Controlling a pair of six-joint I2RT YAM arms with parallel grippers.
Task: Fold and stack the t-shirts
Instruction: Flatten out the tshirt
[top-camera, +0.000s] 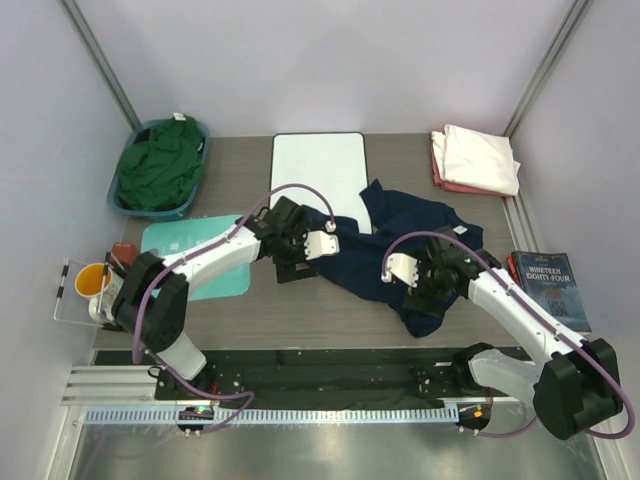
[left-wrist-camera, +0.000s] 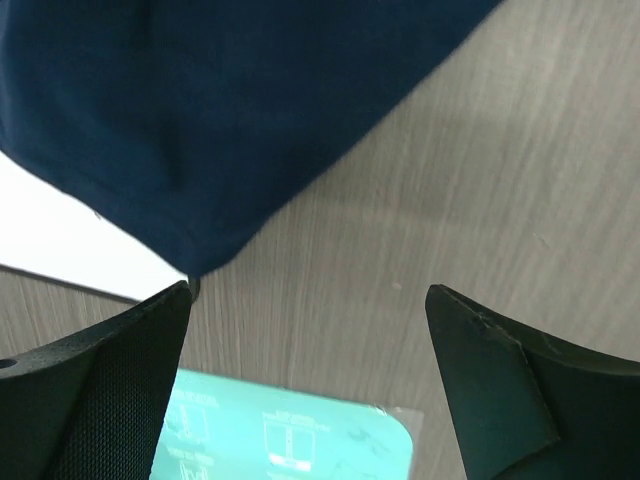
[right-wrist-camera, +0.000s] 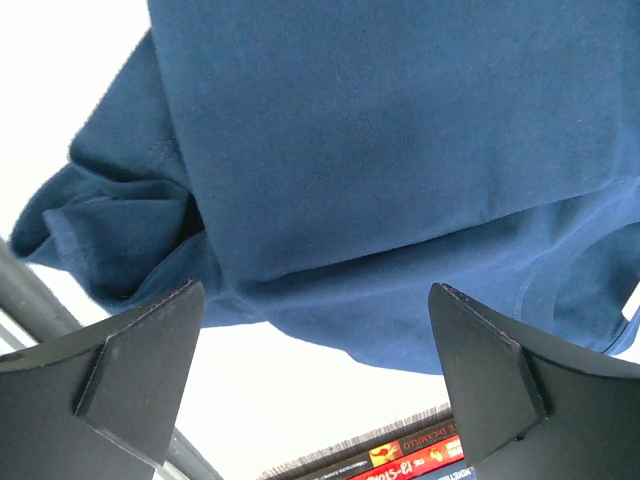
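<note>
A dark navy t-shirt (top-camera: 405, 225) lies crumpled across the middle of the table. My left gripper (top-camera: 298, 262) hovers open and empty at its left edge. In the left wrist view the navy cloth (left-wrist-camera: 200, 110) fills the top left, just beyond the open gripper (left-wrist-camera: 305, 330). My right gripper (top-camera: 428, 290) is open and empty over the shirt's near right part. In the right wrist view the cloth (right-wrist-camera: 380, 170) lies beyond the open gripper (right-wrist-camera: 315, 340). A dark green shirt (top-camera: 158, 165) is bunched in a basket. A folded cream-white shirt (top-camera: 482, 158) lies on a salmon-pink one (top-camera: 440, 168) at the back right.
A white board (top-camera: 318, 168) lies at the back centre, partly under the navy shirt. A teal mat (top-camera: 195, 255) lies at the left and shows in the left wrist view (left-wrist-camera: 290, 435). The teal basket (top-camera: 118, 195) is at the back left. A book (top-camera: 548, 288) lies at the right, a yellow cup (top-camera: 92, 280) at the far left.
</note>
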